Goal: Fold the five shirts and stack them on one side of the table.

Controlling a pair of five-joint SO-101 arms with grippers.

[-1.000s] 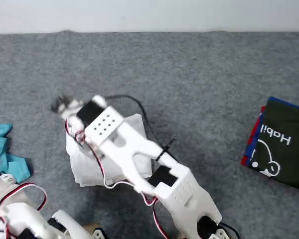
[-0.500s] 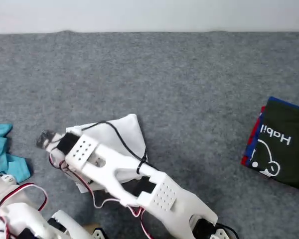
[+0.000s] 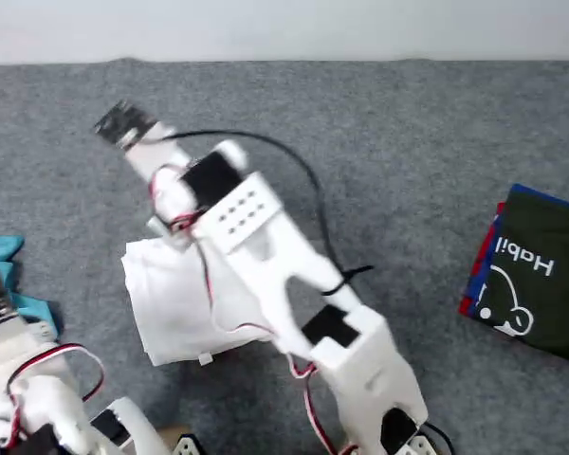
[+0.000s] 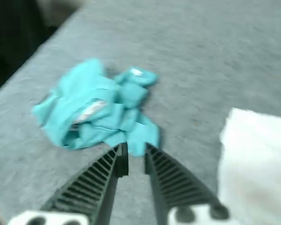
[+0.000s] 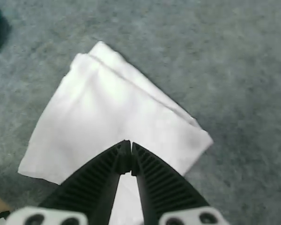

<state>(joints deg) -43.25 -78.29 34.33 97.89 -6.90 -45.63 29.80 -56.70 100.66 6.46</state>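
A folded white shirt (image 3: pixel 185 303) lies on the grey table (image 3: pixel 389 142), left of centre; it appears as white shirt (image 5: pixel 112 126) and white shirt (image 4: pixel 253 159) in the wrist views. My right gripper (image 3: pixel 123 123) is raised beyond it, toward the far left. In its own view, the right gripper (image 5: pixel 127 149) is shut and holds nothing. A crumpled teal shirt (image 3: pixel 5 275) lies at the left edge. My left gripper (image 4: pixel 136 157) hovers near the teal shirt (image 4: pixel 96 112), its fingers a narrow gap apart and empty.
A stack of folded shirts (image 3: pixel 531 275), dark green on top over blue and red, sits at the right edge. Bare grey table stretches across the back and middle. The right arm's white links (image 3: pixel 294 284) cross above the white shirt's right side.
The right arm swung from low at the shirt's left side up and away toward the far left, uncovering most of the white shirt. The left arm shifted slightly at the left edge.
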